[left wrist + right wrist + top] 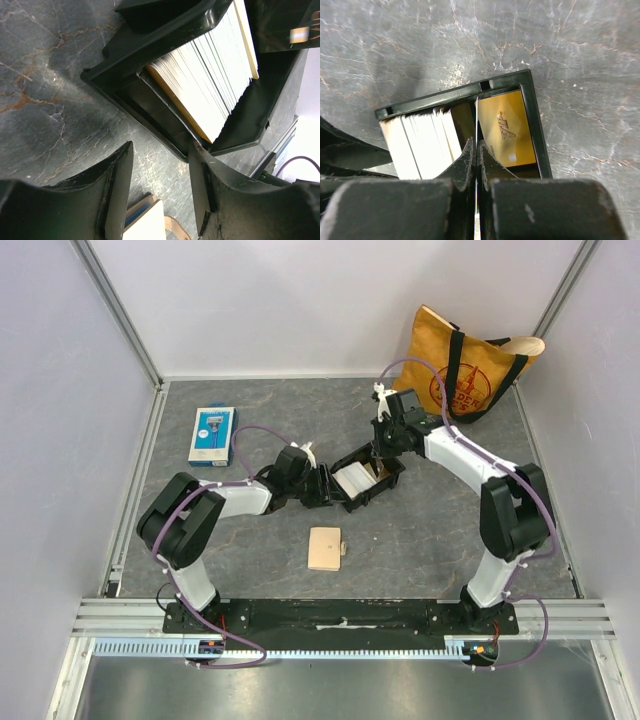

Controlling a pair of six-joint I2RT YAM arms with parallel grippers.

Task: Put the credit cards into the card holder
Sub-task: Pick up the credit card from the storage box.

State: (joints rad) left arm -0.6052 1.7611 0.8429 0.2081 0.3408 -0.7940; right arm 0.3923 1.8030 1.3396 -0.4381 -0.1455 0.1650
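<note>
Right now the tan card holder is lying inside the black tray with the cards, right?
No. The card holder lies on the table, apart from the black tray; the cards are in the tray. The top external view shows it.

Both arms bend inward toward the centre; left gripper (160, 150) jaws apart, right gripper (476, 145) jaws pinching a card (476, 117).

top view: tray's (352, 505) 2 o'clock end hidden from me under right gripper (381, 454) | right wrist: pinched credit card (477, 120) edge-on, I can't read its face | left wrist: card holder (150, 225) cut off at 6 o'clock
</note>
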